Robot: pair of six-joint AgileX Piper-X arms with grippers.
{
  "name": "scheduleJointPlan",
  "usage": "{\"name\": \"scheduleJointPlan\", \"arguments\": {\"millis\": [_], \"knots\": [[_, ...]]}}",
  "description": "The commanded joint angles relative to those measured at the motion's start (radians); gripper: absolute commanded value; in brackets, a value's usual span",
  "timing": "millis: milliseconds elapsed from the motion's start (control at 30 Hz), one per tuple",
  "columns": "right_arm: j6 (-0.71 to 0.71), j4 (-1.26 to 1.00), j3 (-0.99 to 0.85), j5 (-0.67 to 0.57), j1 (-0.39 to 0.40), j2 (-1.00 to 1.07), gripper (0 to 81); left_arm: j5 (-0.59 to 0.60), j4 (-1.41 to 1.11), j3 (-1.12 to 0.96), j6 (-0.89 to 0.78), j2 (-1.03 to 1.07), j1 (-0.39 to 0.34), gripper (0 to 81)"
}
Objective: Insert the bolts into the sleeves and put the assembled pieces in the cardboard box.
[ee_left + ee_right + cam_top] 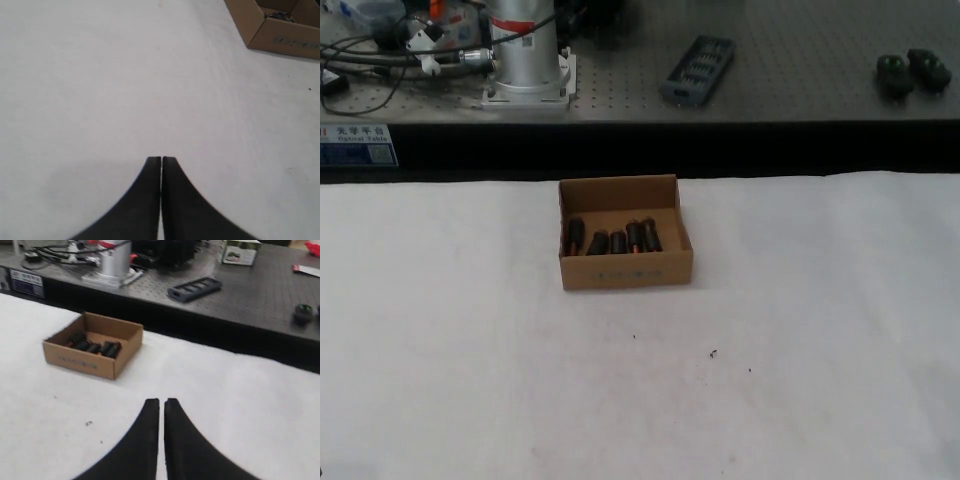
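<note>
Two claws clenched on nothing, and one cardboard box with the assembled pieces inside.

The left claw [161, 159] hangs well above the white cloth [100, 90], its two dark fingers pressed together at the tips and empty, with a corner of the cardboard box [280, 37] ahead and off to one side. The right claw [161, 401] hovers over the same cloth, its fingers pinched almost shut and holding nothing. The cardboard box [625, 272] sits open-topped near the far edge of the cloth, well apart from both claws. About five black assembled pieces [619, 241] lie side by side in a row along its floor. Beyond the cloth, on the perforated table [800, 60], stand a metal post [523, 45] and, to its right, a black tray [698, 68].
</note>
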Motion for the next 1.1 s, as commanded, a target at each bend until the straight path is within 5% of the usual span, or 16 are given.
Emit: {"name": "scheduleJointPlan", "arguments": {"millis": [0, 200, 400, 1067], "knots": [[0.017, 0.092, 0.048, -0.037, -0.090, -0.084, 3.7, -0.006, -0.007, -0.011, -0.016, -0.011, 0.002, 0.3], [-0.052, 0.380, 0.061, -0.084, -0.257, -0.164, 3.7, -0.006, -0.007, -0.011, -0.016, -0.011, 0.002, 0.3], [-0.065, 0.370, 0.123, -0.153, -0.367, -0.205, 3.7, -0.006, -0.007, -0.011, -0.016, -0.011, 0.002, 0.3], [-0.064, 0.211, 0.261, -0.157, -0.386, -0.273, 3.7, -0.006, -0.007, -0.011, -0.016, -0.011, 0.002, 0.3]]}}
